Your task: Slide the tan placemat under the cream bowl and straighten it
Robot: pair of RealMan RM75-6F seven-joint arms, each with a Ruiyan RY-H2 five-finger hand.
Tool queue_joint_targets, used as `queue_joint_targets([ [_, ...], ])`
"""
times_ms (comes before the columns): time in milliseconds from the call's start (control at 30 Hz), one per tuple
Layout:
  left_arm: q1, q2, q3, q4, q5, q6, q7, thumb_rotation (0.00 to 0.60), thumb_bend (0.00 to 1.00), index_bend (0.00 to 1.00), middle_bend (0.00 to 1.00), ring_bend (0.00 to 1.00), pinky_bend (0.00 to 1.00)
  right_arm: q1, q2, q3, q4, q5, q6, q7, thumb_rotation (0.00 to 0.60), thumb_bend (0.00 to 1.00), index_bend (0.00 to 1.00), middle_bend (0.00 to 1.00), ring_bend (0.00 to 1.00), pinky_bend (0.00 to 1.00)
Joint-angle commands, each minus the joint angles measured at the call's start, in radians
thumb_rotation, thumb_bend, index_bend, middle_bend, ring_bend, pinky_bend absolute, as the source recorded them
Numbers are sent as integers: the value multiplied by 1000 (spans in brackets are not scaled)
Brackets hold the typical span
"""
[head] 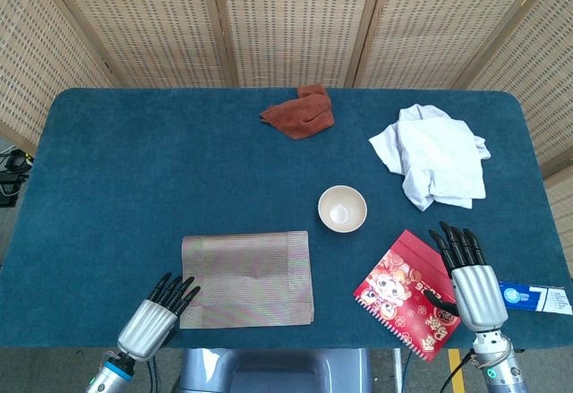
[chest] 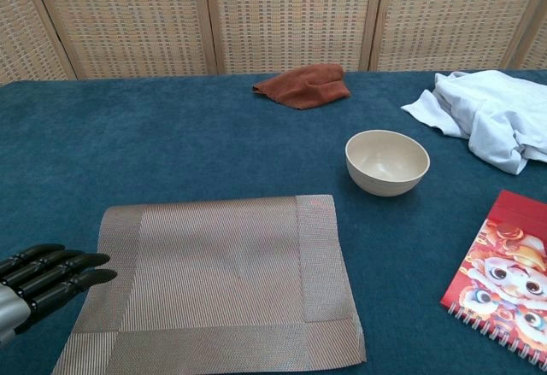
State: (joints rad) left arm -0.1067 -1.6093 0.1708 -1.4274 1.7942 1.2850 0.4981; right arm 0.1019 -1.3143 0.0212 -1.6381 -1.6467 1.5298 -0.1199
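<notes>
The tan placemat lies flat near the table's front edge, left of centre. Right of it and further back, apart from it, the empty cream bowl stands upright. My left hand hovers at the mat's front left corner, fingers stretched out side by side, their tips at the mat's left edge, holding nothing. My right hand is open over the right edge of a red notebook, fingers pointing away; the chest view does not show it.
A red spiral notebook lies right of the bowl. A white cloth is bunched at the back right, a rust cloth at the back centre. A blue-white tube lies at the front right edge.
</notes>
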Motion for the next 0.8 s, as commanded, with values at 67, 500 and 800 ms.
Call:
queue_joint_targets([
  [67,-9,-25,-2,3,-3,-12,18,600,271,5,0,0,0,0,2,2,0,-1,4,9,600,213,47,0,0,0],
  [500,-18,-53,-6,6,-14,-12,49,600,284,26,0,0,0,-1,6,5,-1,3,5,19,600,213,47,0,0,0],
  [800,-25,-49,-10,4,-21,-6,57,600,411,32,0,0,0,-1,5,4,-1,2,4,17,600,213,47,0,0,0],
])
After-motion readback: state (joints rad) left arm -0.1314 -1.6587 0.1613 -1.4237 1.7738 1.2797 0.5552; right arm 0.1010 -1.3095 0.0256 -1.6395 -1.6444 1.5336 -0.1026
